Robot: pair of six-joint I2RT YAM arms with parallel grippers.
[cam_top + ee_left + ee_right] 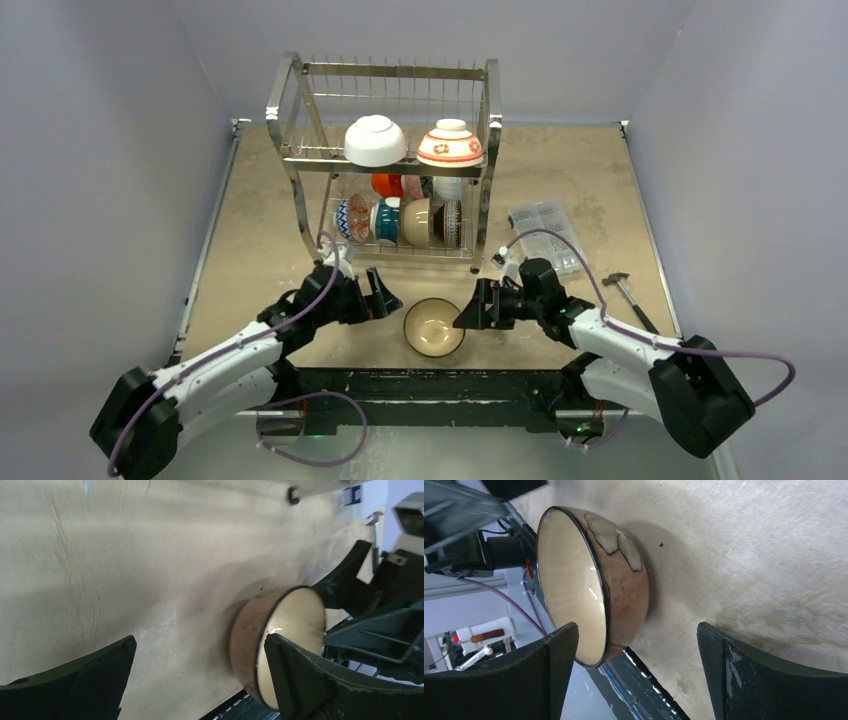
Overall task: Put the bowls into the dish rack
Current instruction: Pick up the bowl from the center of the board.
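A tan-brown bowl (434,327) (247,640) (624,580) with a cream inside sits upright on the table near its front edge, between both arms. My left gripper (388,298) (200,640) is open just left of it, both fingers still short of the near rim. My right gripper (470,308) (638,627) is open at the bowl's right side, and the rim lies between its fingers without visible contact. Behind stands the dish rack (492,150). A white bowl (375,140) and a red-and-white bowl (450,145) rest on its top shelf, several bowls (400,220) on its lower shelf.
A clear plastic compartment box (545,235) lies right of the rack. A small hammer-like tool (625,295) lies beside the right arm. The table's black front edge (430,380) runs just below the bowl. Grey walls close in the sides and back.
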